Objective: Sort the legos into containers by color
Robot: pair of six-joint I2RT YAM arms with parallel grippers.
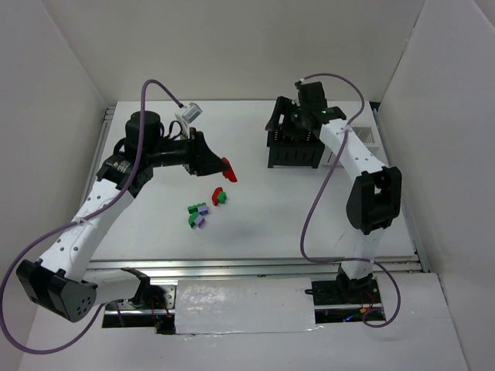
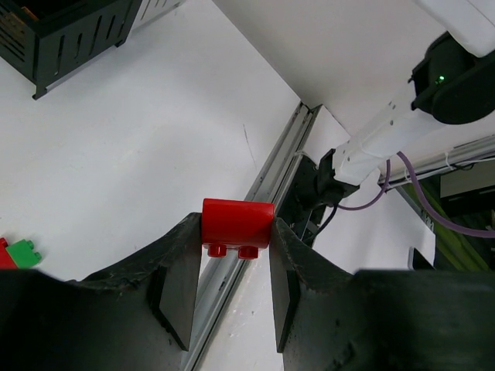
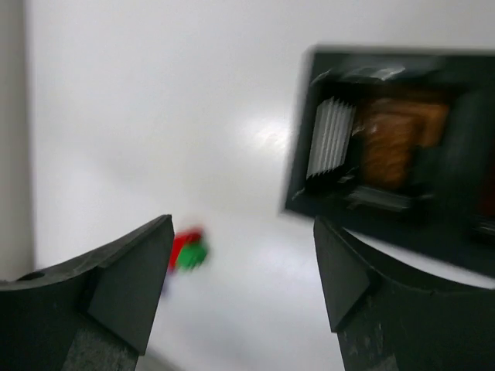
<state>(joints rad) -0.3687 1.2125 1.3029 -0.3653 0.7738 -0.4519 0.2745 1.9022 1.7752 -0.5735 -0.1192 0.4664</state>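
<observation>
Left gripper point(image 2: 236, 241): closed on a red lego point(image 2: 237, 221), lower centre.
Right gripper point(image 3: 243, 232): spread wide.
Containers point(image 1: 293, 157): seen upper right.
Loose legos point(image 1: 203, 212): scattered mid-frame on the surface point(image 1: 309, 224).

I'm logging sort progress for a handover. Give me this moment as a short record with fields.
left gripper: jaws shut on a red lego, held above the table
right gripper: jaws open, nothing between them, at the containers
loose legos: red, green and purple, grouped on the table between the arms
bin contents: something brown-orange in one bin, too blurred to name
status: red lego not yet in a bin
</observation>
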